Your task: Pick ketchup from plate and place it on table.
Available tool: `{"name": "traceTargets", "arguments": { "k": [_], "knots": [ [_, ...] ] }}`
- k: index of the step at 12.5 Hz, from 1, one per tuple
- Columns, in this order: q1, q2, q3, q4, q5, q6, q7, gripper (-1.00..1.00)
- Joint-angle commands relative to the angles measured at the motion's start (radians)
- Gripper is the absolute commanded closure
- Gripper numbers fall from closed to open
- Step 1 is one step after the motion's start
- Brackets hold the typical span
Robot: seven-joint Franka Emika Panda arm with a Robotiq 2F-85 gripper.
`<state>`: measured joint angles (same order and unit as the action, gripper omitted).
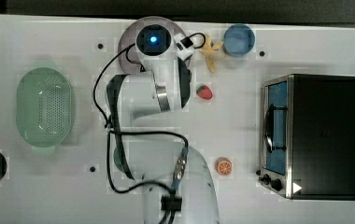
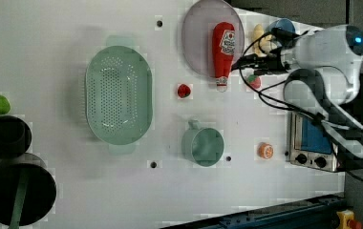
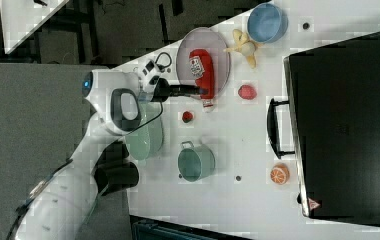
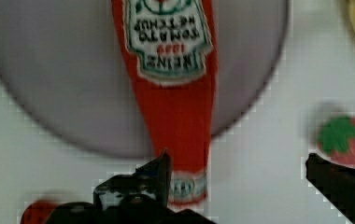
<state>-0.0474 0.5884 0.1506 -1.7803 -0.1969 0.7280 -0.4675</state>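
ketchup (image 4: 175, 116) lying on plate (image 4: 49, 84), neck between spread claw (image 4: 238, 170) fingers

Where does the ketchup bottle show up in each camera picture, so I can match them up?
Top view: I cannot make it out; the arm covers most of the plate.
Left view: the ketchup lies on the plate, cap end past the rim, near the top.
Right view: upper middle, same pose.
Wrist view: running down the centre.
Shared landmark: the plate.

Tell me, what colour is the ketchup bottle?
Red, with a white label; the ketchup bottle shows best in the left view.
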Motion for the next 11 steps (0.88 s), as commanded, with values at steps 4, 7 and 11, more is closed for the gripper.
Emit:
{"name": "traceTargets", "arguments": {
  "k": [4, 7, 11],
  "knots": [
    [0.023, 0.105, 0.005, 0.075, -0.040, 0.168, -0.056, -1.00],
    [0.024, 0.160, -0.001, 0.079, -0.040, 0.263, -0.055, -1.00],
    [0.024, 0.207, -0.008, 0.103, -0.040, 0.301, -0.056, -0.92]
  ]
}}
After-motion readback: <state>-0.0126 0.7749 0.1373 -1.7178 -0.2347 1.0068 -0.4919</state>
